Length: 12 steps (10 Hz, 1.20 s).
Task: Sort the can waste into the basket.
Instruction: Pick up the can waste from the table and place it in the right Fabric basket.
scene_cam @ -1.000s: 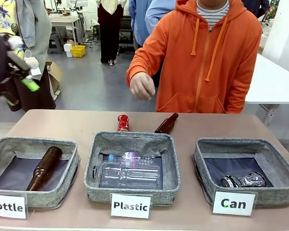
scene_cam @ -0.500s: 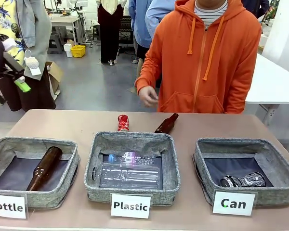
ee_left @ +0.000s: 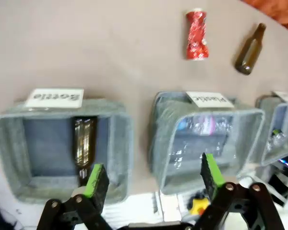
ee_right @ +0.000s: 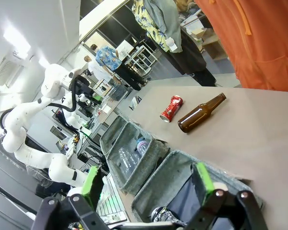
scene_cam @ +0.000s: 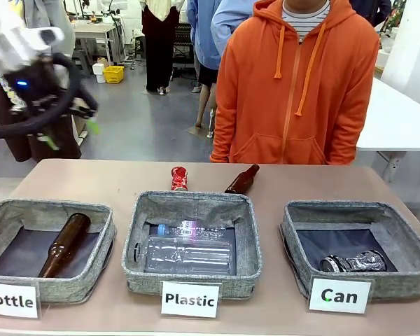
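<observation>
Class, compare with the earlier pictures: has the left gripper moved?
Yes. The left gripper has shifted rightward, toward the yellow crate on the floor behind.

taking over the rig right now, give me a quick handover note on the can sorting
Left tool: open, empty, raised above the Bottle and Plastic baskets.
Right tool: open, empty, raised near the Can basket.
Dark can: lying in the Can basket.
Red can: on the table beyond the Plastic basket, next to a brown bottle but not touching it.
Done: one can sorted.
Left: red can into the Can basket.
</observation>
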Available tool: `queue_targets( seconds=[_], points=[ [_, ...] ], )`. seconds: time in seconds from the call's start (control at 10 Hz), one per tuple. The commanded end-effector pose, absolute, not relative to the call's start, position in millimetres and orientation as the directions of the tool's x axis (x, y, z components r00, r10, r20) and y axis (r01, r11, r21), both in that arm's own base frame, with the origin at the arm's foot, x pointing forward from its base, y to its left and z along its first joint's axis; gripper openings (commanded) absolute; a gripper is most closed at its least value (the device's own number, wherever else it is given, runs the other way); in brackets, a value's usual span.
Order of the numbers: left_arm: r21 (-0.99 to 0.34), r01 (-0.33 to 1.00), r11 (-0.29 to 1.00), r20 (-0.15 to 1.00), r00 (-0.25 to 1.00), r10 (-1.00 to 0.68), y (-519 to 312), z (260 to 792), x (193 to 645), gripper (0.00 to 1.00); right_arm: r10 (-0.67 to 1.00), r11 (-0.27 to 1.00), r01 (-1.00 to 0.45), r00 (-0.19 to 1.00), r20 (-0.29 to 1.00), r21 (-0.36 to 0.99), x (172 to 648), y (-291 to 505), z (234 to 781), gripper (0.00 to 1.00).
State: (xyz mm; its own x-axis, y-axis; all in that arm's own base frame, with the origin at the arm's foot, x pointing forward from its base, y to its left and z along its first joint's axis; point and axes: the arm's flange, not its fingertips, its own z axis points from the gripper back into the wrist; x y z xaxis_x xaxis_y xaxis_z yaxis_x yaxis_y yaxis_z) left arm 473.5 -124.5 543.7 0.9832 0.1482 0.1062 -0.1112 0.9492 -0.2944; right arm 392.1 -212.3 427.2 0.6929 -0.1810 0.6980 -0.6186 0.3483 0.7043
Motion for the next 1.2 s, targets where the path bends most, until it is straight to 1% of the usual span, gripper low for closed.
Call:
queue_targets(
  seconds=[0.0, 0.1, 0.2, 0.3, 0.4, 0.5, 0.6, 0.8, 0.9, 1.0, 1.1],
  points=[
    [-0.195, -0.091, 0.977, 0.040, 0.994, 0.100, -183, 524, 511, 1.00, -0.193, 0.344, -0.627, 0.682, 0.706, 0.699, 393, -211, 431, 1.00],
    [-0.164, -0.155, 0.974, 0.085, 0.982, 0.170, -215, 505, 521, 1.00, -0.193, 0.344, -0.627, 0.682, 0.706, 0.699, 393, -211, 431, 1.00],
    [-0.167, -0.169, 0.971, 0.085, 0.979, 0.185, -239, 491, 524, 1.00, -0.193, 0.344, -0.627, 0.682, 0.706, 0.699, 393, -211, 431, 1.00],
    [-0.119, -0.169, 0.978, 0.123, 0.975, 0.183, -259, 480, 524, 1.00, -0.193, 0.344, -0.627, 0.682, 0.706, 0.699, 393, -211, 431, 1.00],
    [-0.110, -0.166, 0.980, 0.184, 0.966, 0.184, -266, 479, 521, 1.00, -0.193, 0.344, -0.627, 0.682, 0.706, 0.699, 393, -211, 431, 1.00],
    [-0.102, -0.136, 0.985, 0.199, 0.968, 0.154, -261, 485, 521, 1.00, -0.193, 0.344, -0.627, 0.682, 0.706, 0.699, 393, -211, 431, 1.00],
    [-0.145, -0.141, 0.979, 0.118, 0.980, 0.159, -268, 466, 520, 1.00, -0.193, 0.344, -0.627, 0.682, 0.706, 0.699, 393, -211, 431, 1.00],
    [-0.145, -0.141, 0.979, 0.118, 0.980, 0.159, -268, 466, 520, 1.00, -0.193, 0.344, -0.627, 0.682, 0.706, 0.699, 393, -211, 431, 1.00],
    [-0.129, -0.135, 0.982, 0.146, 0.977, 0.153, -271, 468, 521, 1.00, -0.193, 0.344, -0.627, 0.682, 0.706, 0.699, 393, -211, 431, 1.00],
    [-0.133, -0.169, 0.977, 0.156, 0.970, 0.189, -283, 464, 522, 1.00, -0.193, 0.344, -0.627, 0.682, 0.706, 0.699, 393, -211, 431, 1.00],
    [-0.107, -0.128, 0.986, 0.183, 0.972, 0.146, -296, 461, 525, 1.00, -0.193, 0.344, -0.627, 0.682, 0.706, 0.699, 393, -211, 431, 1.00]
  ],
)
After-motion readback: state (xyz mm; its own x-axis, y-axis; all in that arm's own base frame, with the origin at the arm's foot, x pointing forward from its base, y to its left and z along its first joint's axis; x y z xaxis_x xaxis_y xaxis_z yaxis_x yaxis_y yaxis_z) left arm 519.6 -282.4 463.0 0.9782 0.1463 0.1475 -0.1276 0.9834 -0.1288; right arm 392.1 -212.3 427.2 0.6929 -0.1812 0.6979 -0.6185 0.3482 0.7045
